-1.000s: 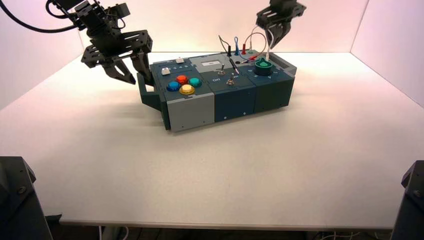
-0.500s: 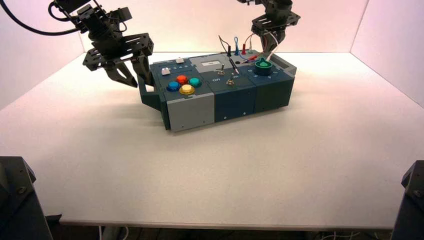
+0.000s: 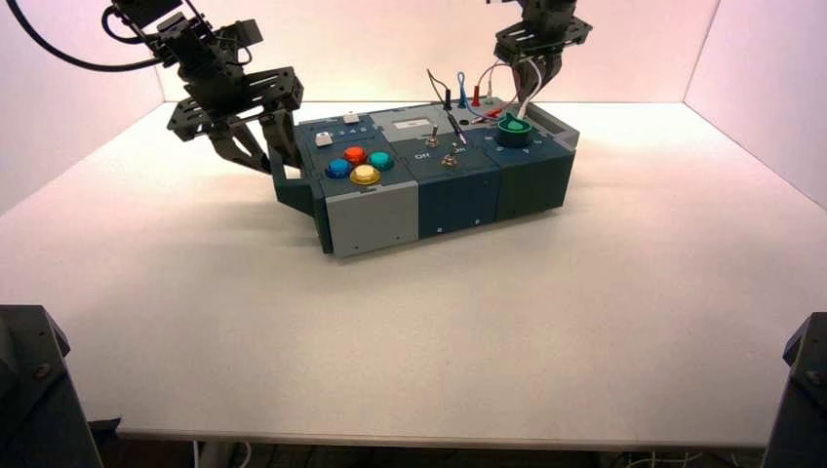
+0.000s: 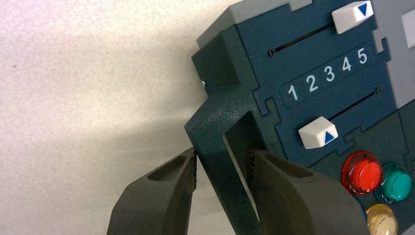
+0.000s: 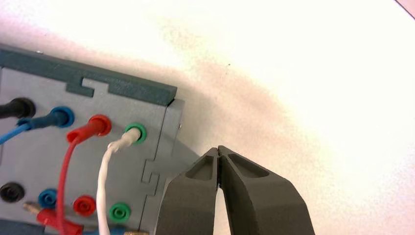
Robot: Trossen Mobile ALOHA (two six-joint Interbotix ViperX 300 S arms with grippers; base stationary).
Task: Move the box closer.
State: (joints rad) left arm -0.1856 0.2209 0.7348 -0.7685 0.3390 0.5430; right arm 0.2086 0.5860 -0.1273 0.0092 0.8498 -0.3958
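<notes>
The box (image 3: 439,185), dark teal and grey, stands at the far middle of the table, turned slightly. My left gripper (image 3: 275,154) is at its left end. In the left wrist view that gripper (image 4: 221,157) is open and straddles the box's teal side handle (image 4: 215,122). One finger (image 4: 166,196) lies outside the handle and just touches it. The other finger (image 4: 293,196) is in the slot by the box wall, with a thin gap showing. My right gripper (image 3: 531,78) is shut, low down beside the box's back right corner. Seen from the right wrist, it (image 5: 218,149) holds nothing, beside the wire sockets (image 5: 134,132).
Coloured wires (image 3: 468,93) rise from the box's back edge under the right arm. A green knob (image 3: 514,125) and four round buttons (image 3: 357,164) sit on top. White walls close the table's back and sides. Bare table (image 3: 410,322) lies between the box and me.
My left gripper has barely moved and still straddles the handle. My right gripper has barely moved, still beside the box's back corner. The box has not moved.
</notes>
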